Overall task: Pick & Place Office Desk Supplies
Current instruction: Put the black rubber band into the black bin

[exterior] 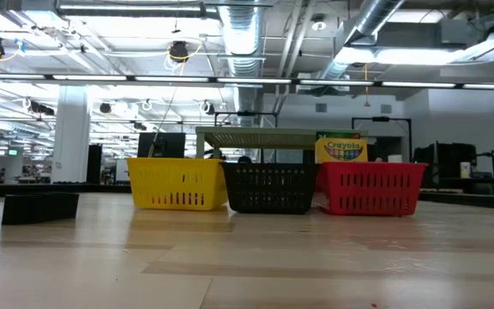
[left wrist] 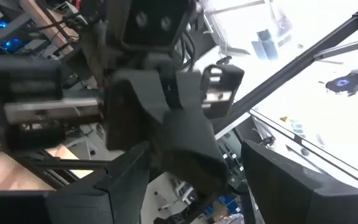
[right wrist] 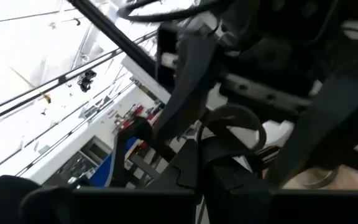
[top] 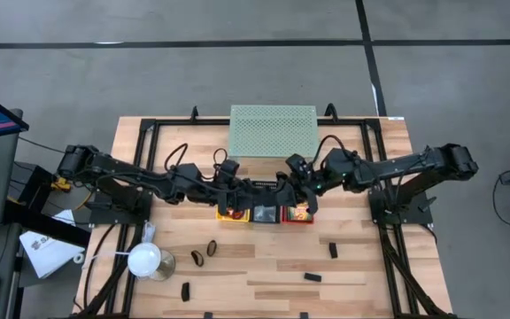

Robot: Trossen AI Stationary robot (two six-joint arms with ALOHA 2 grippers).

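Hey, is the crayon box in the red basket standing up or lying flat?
Upright: in the low view the crayon box sticks up above the rim of the red basket, its printed front facing the camera.

We see a grey floor [top: 237,71] with dark lines, and silver ceiling ducts [exterior: 247,34] among bright strip lights [exterior: 127,78].

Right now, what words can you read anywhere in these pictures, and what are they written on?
"Crayola": on the yellow-and-green cardboard crayon box standing in the red plastic mesh basket.
The white paper sheets on the floor beside the table carry dark marks, too small to read.
Nothing else is readable.
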